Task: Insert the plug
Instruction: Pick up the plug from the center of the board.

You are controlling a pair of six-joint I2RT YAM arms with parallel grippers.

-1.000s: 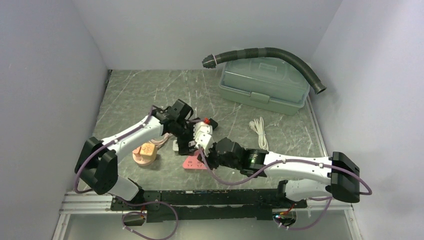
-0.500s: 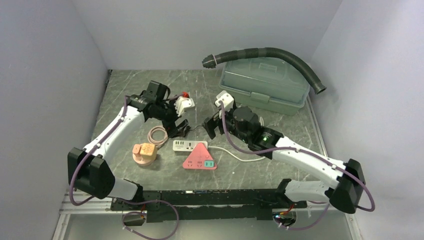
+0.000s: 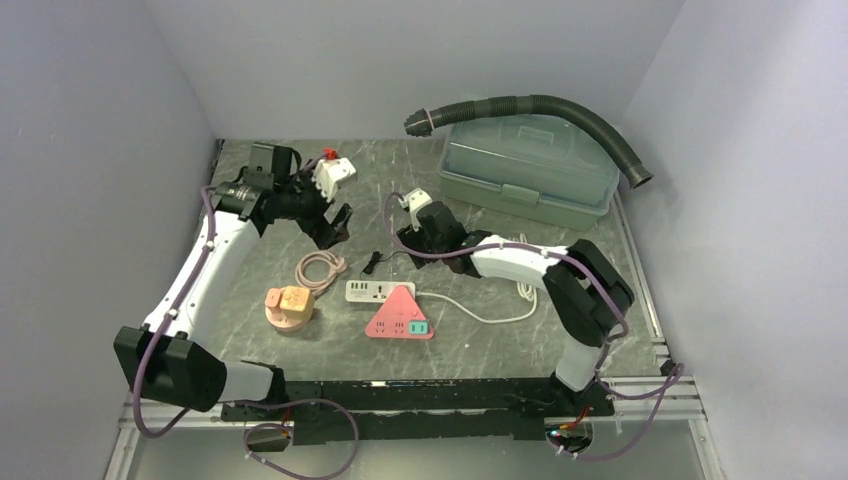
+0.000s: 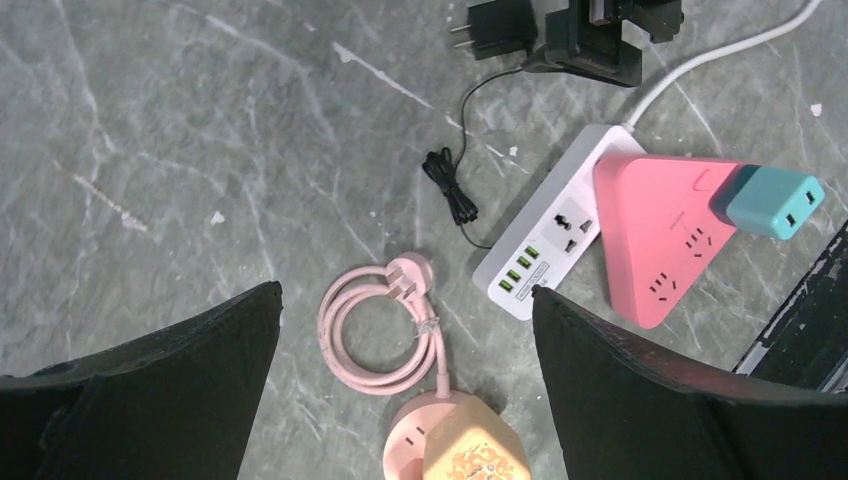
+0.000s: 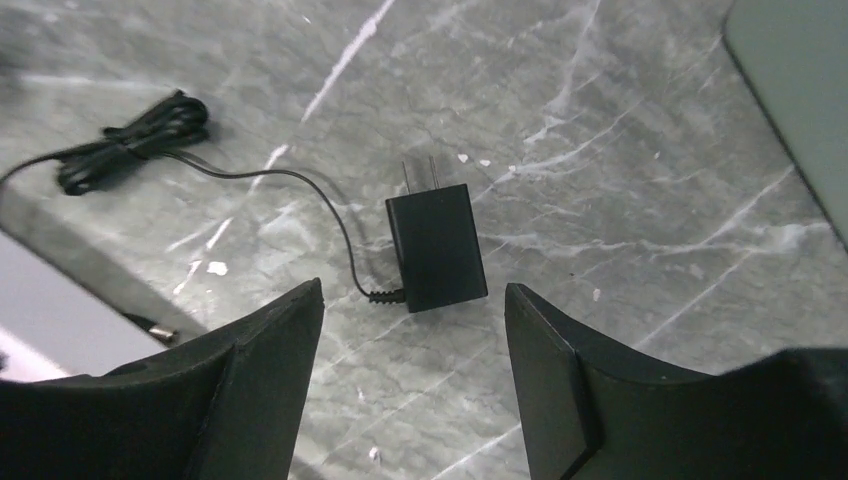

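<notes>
The black plug (image 5: pixel 435 247) lies flat on the marble table with its two prongs pointing away, and its thin cord runs to a small coil (image 5: pixel 135 140). My right gripper (image 5: pixel 412 300) is open and hovers just behind the plug without touching it. The plug also shows in the left wrist view (image 4: pixel 497 25). The white power strip (image 3: pixel 375 291) and the pink triangular strip (image 3: pixel 400 315) lie at centre front. My left gripper (image 3: pixel 335 222) is open, empty and raised at the back left, above the pink cord coil (image 4: pixel 385 330).
A teal adapter (image 4: pixel 775 200) sits in the pink strip. A pink round socket with an orange cube (image 3: pixel 288 305) stands front left. A green toolbox (image 3: pixel 525 170) with a black corrugated hose (image 3: pixel 560 108) on it is at the back right. The white strip's cord (image 3: pixel 480 312) runs right.
Both arms have left the power strips. The left arm swung up and to the back left. The right arm moved to the back middle and folded in above the black plug.
</notes>
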